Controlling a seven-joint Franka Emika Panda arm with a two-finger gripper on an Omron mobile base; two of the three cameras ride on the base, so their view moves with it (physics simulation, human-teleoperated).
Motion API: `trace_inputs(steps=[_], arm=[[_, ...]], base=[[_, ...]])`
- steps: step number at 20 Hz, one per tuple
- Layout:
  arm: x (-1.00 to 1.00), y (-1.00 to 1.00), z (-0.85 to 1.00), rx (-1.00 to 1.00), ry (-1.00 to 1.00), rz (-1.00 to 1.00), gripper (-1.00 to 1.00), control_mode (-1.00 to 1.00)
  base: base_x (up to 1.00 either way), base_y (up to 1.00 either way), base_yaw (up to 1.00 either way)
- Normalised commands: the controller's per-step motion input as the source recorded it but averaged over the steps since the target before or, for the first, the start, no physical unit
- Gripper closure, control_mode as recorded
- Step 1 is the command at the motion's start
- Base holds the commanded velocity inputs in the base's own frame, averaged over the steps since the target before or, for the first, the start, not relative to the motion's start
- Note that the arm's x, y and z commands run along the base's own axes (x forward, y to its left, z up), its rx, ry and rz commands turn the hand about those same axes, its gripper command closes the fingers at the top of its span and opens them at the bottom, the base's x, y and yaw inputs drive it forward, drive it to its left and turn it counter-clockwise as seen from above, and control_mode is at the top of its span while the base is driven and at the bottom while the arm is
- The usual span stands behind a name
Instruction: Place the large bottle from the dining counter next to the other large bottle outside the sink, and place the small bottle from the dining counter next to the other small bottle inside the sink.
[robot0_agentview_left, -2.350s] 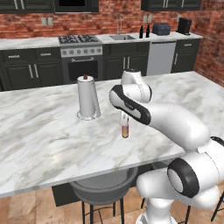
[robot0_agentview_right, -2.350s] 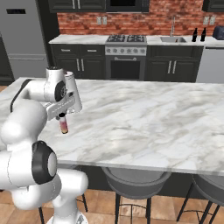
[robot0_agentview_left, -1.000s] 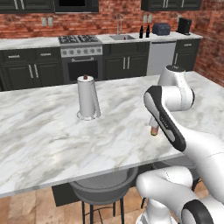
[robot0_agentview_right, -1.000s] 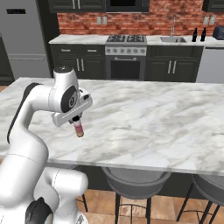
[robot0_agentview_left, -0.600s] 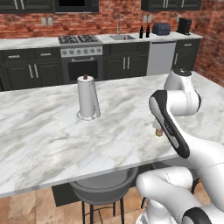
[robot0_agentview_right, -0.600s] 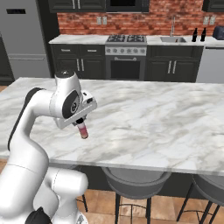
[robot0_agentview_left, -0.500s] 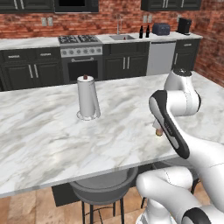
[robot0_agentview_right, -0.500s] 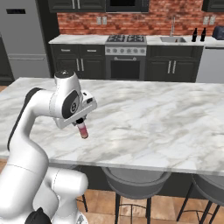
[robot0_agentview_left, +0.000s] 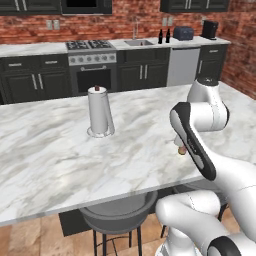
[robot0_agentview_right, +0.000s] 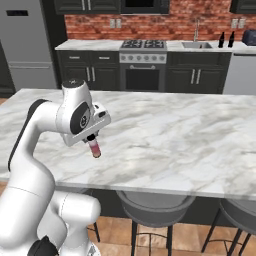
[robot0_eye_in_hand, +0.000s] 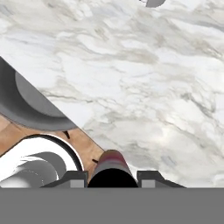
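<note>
Two base cameras look forward and down from behind the arm, left and right, across the marble dining counter (robot0_agentview_left: 60, 150) toward the stove (robot0_agentview_right: 143, 45) wall; both share that counter. The hand camera looks steeply down, close above the counter's near edge and a stool (robot0_eye_in_hand: 26, 105).

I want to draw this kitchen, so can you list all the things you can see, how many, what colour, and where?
Dining counter: one, white and grey marble, across the front.
Paper towel holder: one, silver with a dark red top, standing on the dining counter.
Small bottle: one, pinkish red, held in the gripper above the counter's near edge.
Stools: at least two, grey, under the counter.
Stove: one, silver, back wall.
Sink: one, back counter.
Dark bottles: two, beside the sink.
Gripper: one, dark, shut on the small bottle.
</note>
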Motion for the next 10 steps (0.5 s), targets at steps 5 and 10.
trace_inputs(steps=[5, 10], arm=[[0.00, 0.00, 0.00, 0.00, 0.00, 0.00, 1.00, 1.00], [0.00, 0.00, 0.00, 0.00, 0.00, 0.00, 1.00, 1.00]], base=[[-0.18, -0.13, -0.02], [-0.39, -0.18, 0.00]])
